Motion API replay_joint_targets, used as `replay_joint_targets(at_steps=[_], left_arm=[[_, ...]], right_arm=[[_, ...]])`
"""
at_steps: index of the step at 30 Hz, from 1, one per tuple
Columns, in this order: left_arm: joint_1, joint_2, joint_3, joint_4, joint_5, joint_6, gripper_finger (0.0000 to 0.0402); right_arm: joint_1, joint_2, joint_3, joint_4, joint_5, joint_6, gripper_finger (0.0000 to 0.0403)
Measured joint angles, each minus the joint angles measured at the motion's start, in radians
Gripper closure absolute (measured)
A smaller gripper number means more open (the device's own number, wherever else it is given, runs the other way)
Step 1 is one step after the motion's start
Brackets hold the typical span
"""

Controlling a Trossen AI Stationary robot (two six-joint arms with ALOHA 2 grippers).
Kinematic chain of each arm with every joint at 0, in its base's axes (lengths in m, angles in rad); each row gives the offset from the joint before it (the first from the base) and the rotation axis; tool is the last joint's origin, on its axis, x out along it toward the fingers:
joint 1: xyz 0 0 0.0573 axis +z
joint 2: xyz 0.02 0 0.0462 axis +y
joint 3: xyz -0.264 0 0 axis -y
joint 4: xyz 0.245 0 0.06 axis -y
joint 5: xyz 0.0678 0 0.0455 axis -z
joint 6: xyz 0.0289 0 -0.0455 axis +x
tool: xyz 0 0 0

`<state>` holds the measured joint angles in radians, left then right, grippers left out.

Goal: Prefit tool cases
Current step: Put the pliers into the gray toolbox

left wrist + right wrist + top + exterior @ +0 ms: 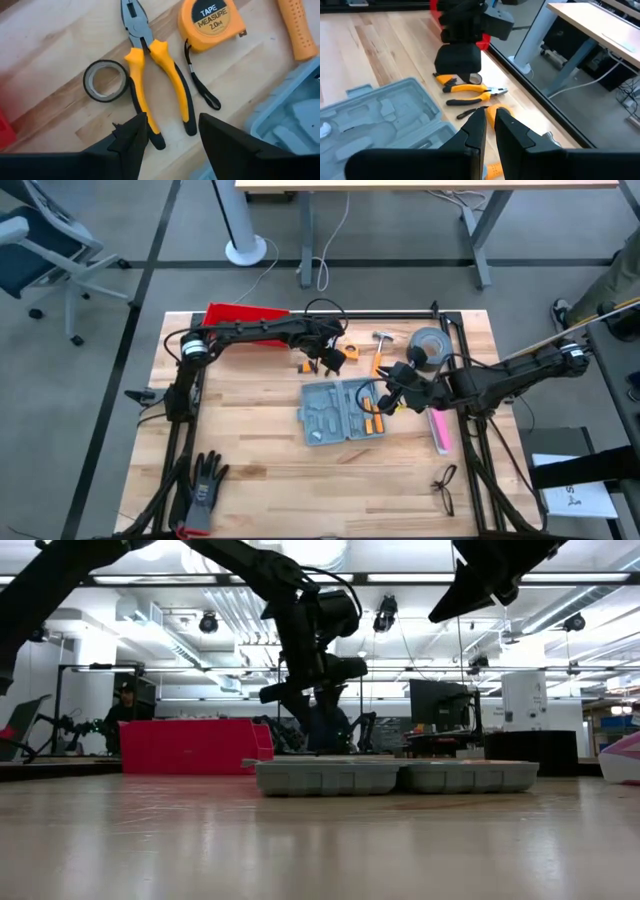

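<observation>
While the tool case (pixel 345 412) lies open and flat at mid-table, both halves down and moulded slots facing up, most risks sit at the far side, where loose tools crowd together. Table (pixel 250 470): bare wood, so anything nudged will likely slide. Red bin (pixel 240 314) at far-left edge, close behind the left arm; a wide swing could clip it. Case: only a few pcs seated, near its right end; not held down, so a hard push into a slot could shift the whole case. Left gripper (pixel 172 131) hovers above the pliers (pixel 152 75), jaws apart, nothing held, straddling the handle ends. Handles are splayed, so a close from here may catch one leg only and the tool would pivot or drop. Tape measure (pixel 214 24) just beside the pliers, its strap nearly against one handle; could drag along on lift. Tape roll (pixel 104 80) touching or almost touching the other handle; likely bumped on descent. Right gripper (pixel 490 125) raised over the case's right half, jaws closed, apparently empty, near the left arm's work zone; arm-to-arm contact possible if both move in.
</observation>
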<state>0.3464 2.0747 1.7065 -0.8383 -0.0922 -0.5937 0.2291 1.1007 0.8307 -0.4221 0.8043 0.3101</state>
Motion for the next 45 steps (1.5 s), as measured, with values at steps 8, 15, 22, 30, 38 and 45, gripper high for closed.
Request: replay_joint_targets(at_steps=[8, 15, 22, 30, 38, 45], left_arm=[[0.017, 0.029, -0.007, 0.042, 0.013, -0.010, 0.0174], [0.018, 0.041, -0.012, 0.053, 0.020, -0.010, 0.0185], [0.018, 0.083, -0.015, 0.044, 0.053, -0.001, 0.0212], [0.022, 0.085, -0.015, 0.037, 0.006, 0.008, 0.0235], [0.043, 0.085, -0.021, 0.027, 0.006, -0.013, 0.0246], [0.044, 0.085, -0.033, 0.030, 0.032, -0.023, 0.0241]], right_arm=[[0.000, 0.000, -0.009, 0.013, 0.000, -0.021, 0.0380], [0.000, 0.000, -0.009, 0.018, 0.000, -0.022, 0.0380], [0.000, 0.000, -0.009, 0.027, 0.000, -0.023, 0.0380], [0.000, 0.000, -0.009, 0.041, 0.000, -0.024, 0.0380], [0.000, 0.000, -0.009, 0.046, 0.000, -0.026, 0.0380], [0.000, 0.000, -0.009, 0.047, 0.000, -0.025, 0.0380]])
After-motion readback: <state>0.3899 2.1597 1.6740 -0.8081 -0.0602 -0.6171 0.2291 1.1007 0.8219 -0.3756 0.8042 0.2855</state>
